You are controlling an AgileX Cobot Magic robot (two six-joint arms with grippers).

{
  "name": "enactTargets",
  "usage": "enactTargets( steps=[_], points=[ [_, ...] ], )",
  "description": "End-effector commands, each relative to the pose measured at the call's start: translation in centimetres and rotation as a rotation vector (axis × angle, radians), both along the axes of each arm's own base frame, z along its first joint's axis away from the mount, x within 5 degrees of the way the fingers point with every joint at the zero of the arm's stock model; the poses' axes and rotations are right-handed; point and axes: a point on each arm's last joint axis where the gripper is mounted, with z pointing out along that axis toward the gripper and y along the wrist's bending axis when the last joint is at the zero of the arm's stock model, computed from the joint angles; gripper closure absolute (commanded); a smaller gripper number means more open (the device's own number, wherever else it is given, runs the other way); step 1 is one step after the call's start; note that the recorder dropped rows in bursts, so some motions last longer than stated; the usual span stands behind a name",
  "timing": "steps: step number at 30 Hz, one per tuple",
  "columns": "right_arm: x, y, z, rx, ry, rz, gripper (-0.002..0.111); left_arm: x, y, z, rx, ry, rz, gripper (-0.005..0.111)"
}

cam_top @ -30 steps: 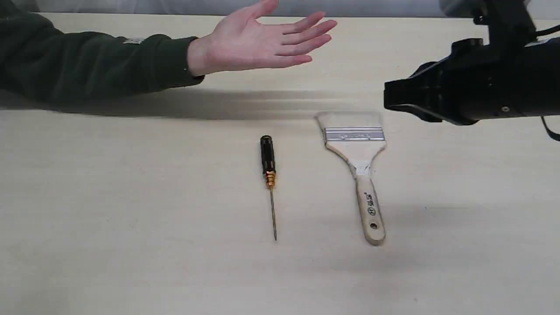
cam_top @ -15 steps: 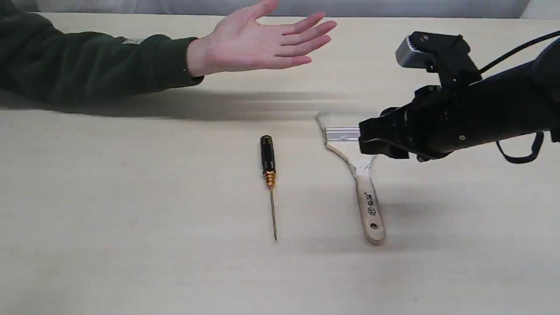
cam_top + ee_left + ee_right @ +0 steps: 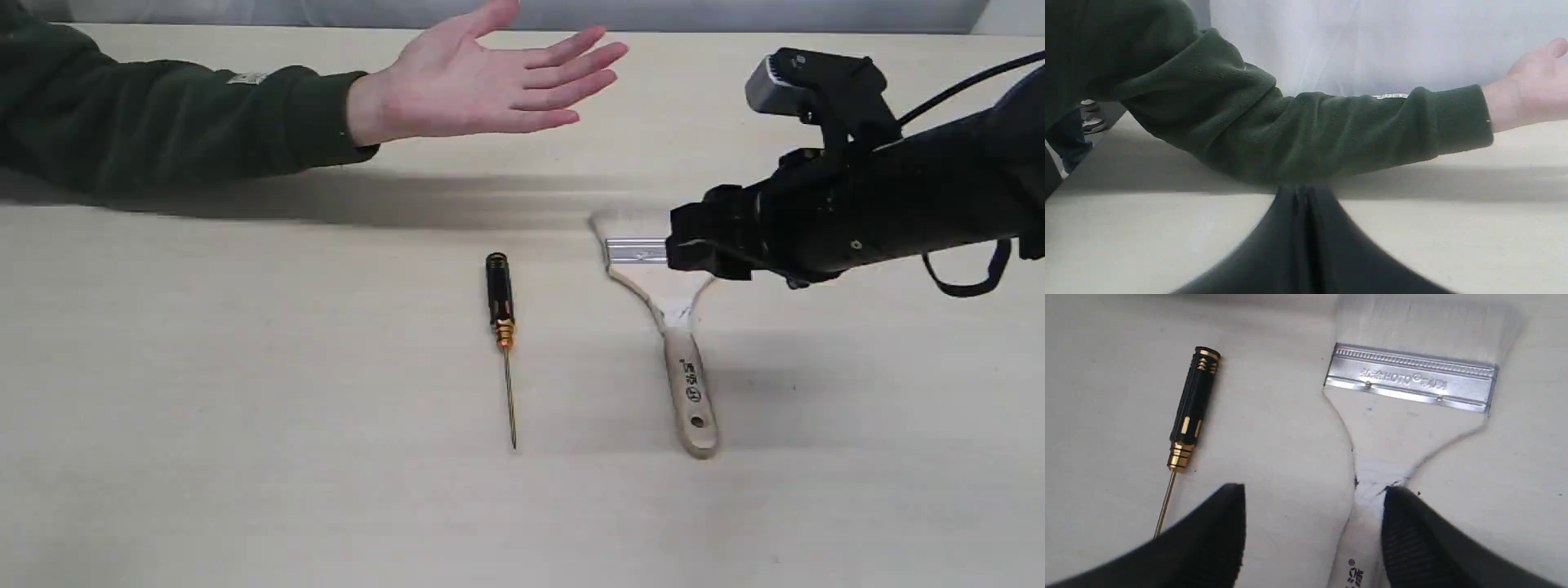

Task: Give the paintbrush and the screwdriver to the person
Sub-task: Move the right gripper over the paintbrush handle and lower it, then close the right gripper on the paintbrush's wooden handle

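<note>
The paintbrush (image 3: 682, 359) lies flat on the table, bristles toward the far side, wooden handle toward the near edge; the right wrist view shows its ferrule (image 3: 1410, 377) up close. My right gripper (image 3: 694, 249) hovers open over the brush's ferrule and shoulder, fingers (image 3: 1412, 535) spread with nothing between them. The screwdriver (image 3: 501, 318) lies to the left of the brush, black handle (image 3: 1194, 402) away, shaft toward the near edge. The person's open hand (image 3: 490, 77) in a dark green sleeve (image 3: 1331, 130) is held palm up above the far side. My left gripper (image 3: 1302, 196) is shut, below the sleeve.
Pale wooden table (image 3: 245, 408) carries only the two tools. A white curtain (image 3: 1372, 41) hangs behind the far edge. Someone's shoes (image 3: 1090, 118) show on the floor beyond the table.
My right arm came down and leftward from the upper right until its gripper hung over the brush's ferrule. The hand, brush and screwdriver have stayed put.
</note>
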Motion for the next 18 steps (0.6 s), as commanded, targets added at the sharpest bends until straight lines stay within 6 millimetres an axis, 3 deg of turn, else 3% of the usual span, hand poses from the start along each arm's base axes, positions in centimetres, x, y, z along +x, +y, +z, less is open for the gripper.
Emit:
enactTargets(
  steps=[1, 10, 18],
  points=[
    [0.9, 0.3, -0.6, -0.005, 0.063, 0.000, 0.055, 0.0, 0.0, 0.0, -0.004, -0.011, -0.007, 0.107],
    [2.5, 0.1, -3.3, -0.104, 0.194, -0.029, 0.055, 0.0, -0.1, 0.0, -0.006, -0.011, -0.007, 0.107],
    [3.3, 2.2, -5.2, -0.156, 0.248, 0.002, 0.055, 0.0, -0.1, 0.0, -0.006, -0.011, -0.007, 0.107]
  ],
)
